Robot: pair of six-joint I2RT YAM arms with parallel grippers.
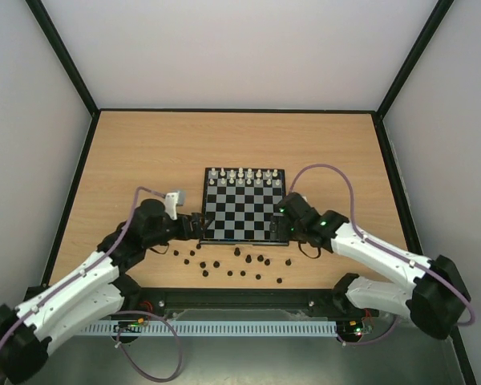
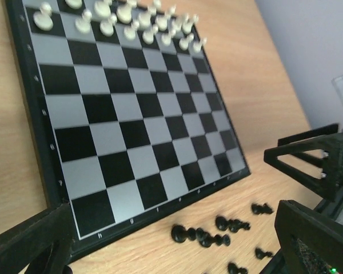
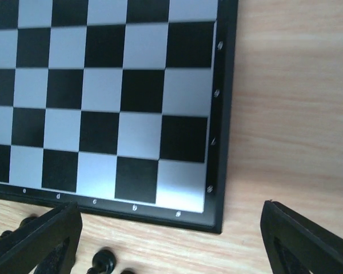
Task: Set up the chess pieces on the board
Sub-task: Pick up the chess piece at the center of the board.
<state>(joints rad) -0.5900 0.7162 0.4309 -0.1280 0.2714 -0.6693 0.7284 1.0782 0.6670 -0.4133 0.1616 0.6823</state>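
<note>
The board (image 1: 244, 216) lies mid-table, its near rows bare. Several tiny black chess pieces (image 1: 236, 265) lie scattered on the wood in front of it. My left gripper (image 1: 196, 228) is open and empty at the board's near left corner. My right gripper (image 1: 277, 229) is open and empty at its near right corner. In the left wrist view the board (image 2: 131, 134) fills the frame, black pieces (image 2: 206, 235) lie on their sides below its edge, and the gripper (image 2: 171, 245) stands wide open. In the right wrist view the open gripper (image 3: 171, 245) frames the board's corner (image 3: 217, 171) and a few black pieces (image 3: 103, 261).
White pieces (image 1: 244, 176) fill the board's two far rows and also show in the left wrist view (image 2: 126, 17). The right arm's gripper (image 2: 314, 160) shows at the left wrist view's right edge. A black frame (image 1: 240, 295) borders the table's near edge; walls enclose the sides.
</note>
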